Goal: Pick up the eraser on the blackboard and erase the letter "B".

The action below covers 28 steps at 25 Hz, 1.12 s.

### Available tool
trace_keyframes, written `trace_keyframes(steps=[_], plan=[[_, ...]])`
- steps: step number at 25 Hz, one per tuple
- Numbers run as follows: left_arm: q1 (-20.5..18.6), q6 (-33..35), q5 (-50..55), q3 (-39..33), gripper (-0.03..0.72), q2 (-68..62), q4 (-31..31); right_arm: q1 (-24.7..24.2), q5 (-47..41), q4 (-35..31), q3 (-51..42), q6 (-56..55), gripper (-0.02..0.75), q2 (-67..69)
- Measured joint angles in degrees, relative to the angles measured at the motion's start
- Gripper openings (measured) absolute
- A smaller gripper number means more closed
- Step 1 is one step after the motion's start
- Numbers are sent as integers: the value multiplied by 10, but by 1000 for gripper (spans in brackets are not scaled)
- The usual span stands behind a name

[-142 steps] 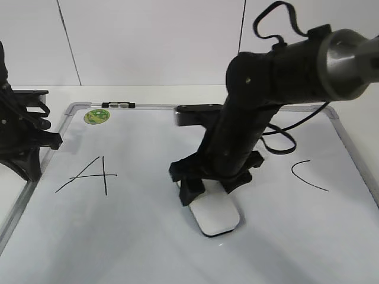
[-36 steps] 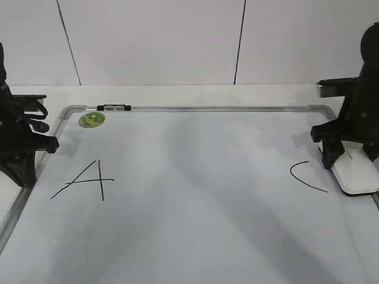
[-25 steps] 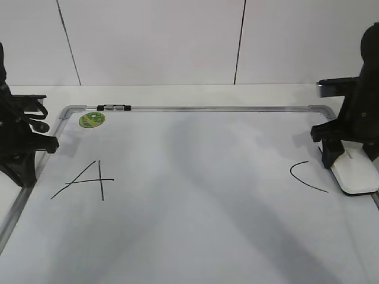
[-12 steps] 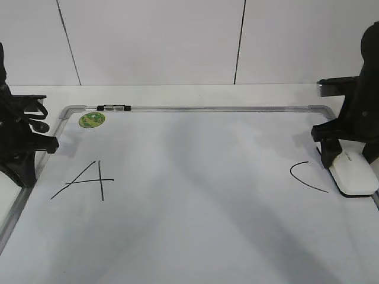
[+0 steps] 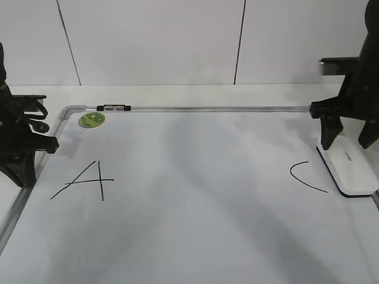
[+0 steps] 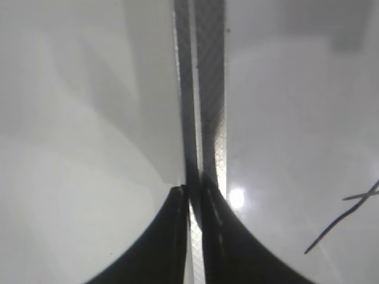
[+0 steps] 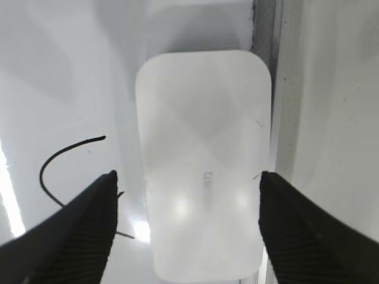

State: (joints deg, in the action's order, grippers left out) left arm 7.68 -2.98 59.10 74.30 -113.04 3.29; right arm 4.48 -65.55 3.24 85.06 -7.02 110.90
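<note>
Eraser: we set it down flat on the blackboard, below our wide-spread right hand. Left hand pinched shut. Letter "B" not visible.

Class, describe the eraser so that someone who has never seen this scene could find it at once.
Start from the big white blackboard with its silver frame and follow it to the right edge. Beside the black letter C, below the open right gripper, lies the eraser: a flat white rounded block, the only solid thing lying on the writing surface.
</note>
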Motion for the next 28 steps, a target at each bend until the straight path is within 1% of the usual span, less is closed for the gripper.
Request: trace_keyframes(steps=[4,9,16,20,23,26,28], plan=[[0,0,1,0,32,0,0,0,-34,-2,29,1,577,0],[0,0,2,0,33,0,0,0,-40,-6,65,8,572,0],[0,0,5,0,37,0,0,0,-43,-39,70,19,571,-2],[0,0,7,0,52,-1,1,0,-43,-50,70,28,571,-23],[0,1,13,0,104,-1,7,0,-44,-50,70,30,571,-50],[0,1,18,1,211,-1,15,0,-45,-51,70,32,570,-83],[0,2,21,11,299,-2,15,0,-46,-51,70,32,570,-106]])
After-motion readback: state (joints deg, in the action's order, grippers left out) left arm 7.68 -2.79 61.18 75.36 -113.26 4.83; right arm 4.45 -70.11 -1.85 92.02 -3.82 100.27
